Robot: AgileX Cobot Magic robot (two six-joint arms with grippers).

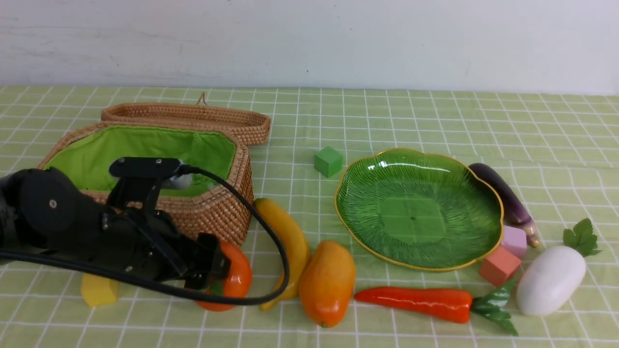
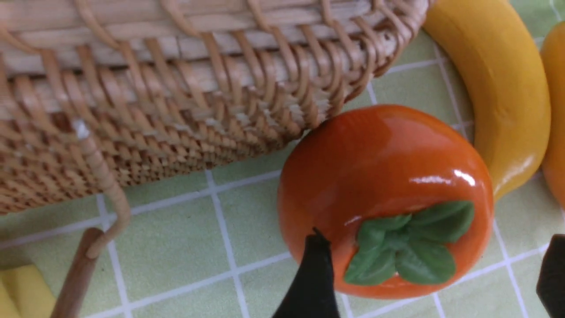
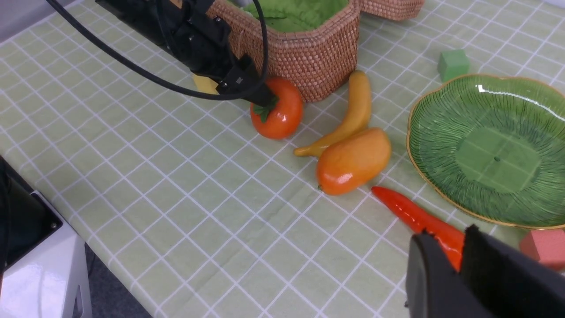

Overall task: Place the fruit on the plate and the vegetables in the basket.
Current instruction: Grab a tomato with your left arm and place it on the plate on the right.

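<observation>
My left gripper (image 1: 220,270) stands open low above the cloth in front of the wicker basket (image 1: 217,212). The orange-red persimmon (image 2: 384,176) lies between its two fingers, close to one and clear of the other. A yellow banana (image 1: 290,241) and a mango (image 1: 327,282) lie just right of it. Further right, the carrot (image 1: 416,302) lies in front of the green plate (image 1: 418,208), which holds nothing. The white radish (image 1: 551,280) and purple eggplant (image 1: 505,198) lie to the plate's right. My right gripper (image 3: 446,234) hangs slightly open above the carrot's thick end, holding nothing.
The basket's lid (image 1: 193,118) lies open behind it. A green cube (image 1: 328,161) sits left of the plate's far rim. A pink cube (image 1: 514,240) and a salmon cube (image 1: 499,266) sit at its near right. A yellow block (image 1: 99,290) lies under my left arm.
</observation>
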